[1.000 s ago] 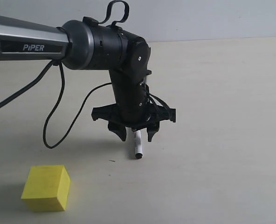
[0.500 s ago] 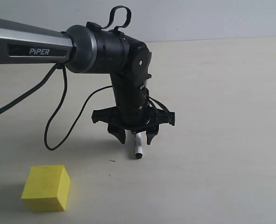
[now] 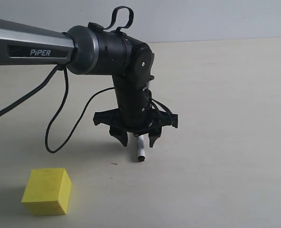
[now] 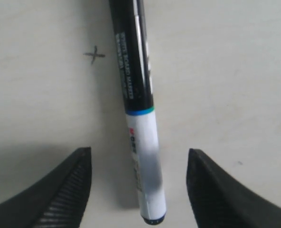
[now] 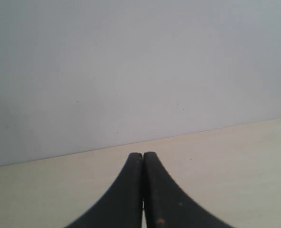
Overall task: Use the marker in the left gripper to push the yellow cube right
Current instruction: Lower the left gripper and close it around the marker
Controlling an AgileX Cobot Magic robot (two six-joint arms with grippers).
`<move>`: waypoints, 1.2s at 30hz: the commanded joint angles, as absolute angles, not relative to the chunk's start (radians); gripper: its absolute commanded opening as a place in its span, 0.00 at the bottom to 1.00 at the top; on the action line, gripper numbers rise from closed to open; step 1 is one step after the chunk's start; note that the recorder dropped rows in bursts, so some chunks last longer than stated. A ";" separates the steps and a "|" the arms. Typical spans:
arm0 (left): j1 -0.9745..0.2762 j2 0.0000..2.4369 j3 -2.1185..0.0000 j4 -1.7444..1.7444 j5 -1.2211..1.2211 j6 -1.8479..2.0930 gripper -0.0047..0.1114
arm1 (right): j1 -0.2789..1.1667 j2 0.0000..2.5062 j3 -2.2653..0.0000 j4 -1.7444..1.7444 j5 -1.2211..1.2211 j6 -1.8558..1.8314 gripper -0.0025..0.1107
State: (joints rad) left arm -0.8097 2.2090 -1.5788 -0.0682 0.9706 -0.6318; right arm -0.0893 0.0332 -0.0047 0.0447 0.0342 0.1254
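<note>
Left end effector (image 3: 138, 142) spread, straddling marker (image 3: 141, 152), yellow cube (image 3: 46, 191) well apart

Pale table (image 3: 226, 142) with small cross mark (image 4: 94, 54)

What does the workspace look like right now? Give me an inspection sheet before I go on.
Surface: pale table with a small pen cross.
Job's things: marker between the open fingers, ungripped; yellow cube apart, left and nearer the camera.
Clutter: nothing seen.
Grippers: left gripper open over the marker; right gripper shut, empty.
Cables: black cable loops below the left arm.
Surroundings: plain pale wall.
</note>
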 commanded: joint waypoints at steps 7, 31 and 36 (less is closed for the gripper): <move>-0.815 2.210 -1.582 -0.062 0.986 -0.631 0.54 | -0.094 0.025 0.000 0.045 0.021 0.127 0.02; -0.830 2.211 -1.582 -0.059 0.987 -0.633 0.54 | -0.094 0.025 0.000 0.045 0.021 0.127 0.02; -0.828 2.220 -1.582 -0.059 0.966 -0.633 0.54 | -0.094 0.025 0.000 0.045 0.021 0.127 0.02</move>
State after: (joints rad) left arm -0.8249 2.2114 -1.5788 -0.0663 0.9783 -0.6318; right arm -0.0893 0.0332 -0.0047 0.0447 0.0342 0.1254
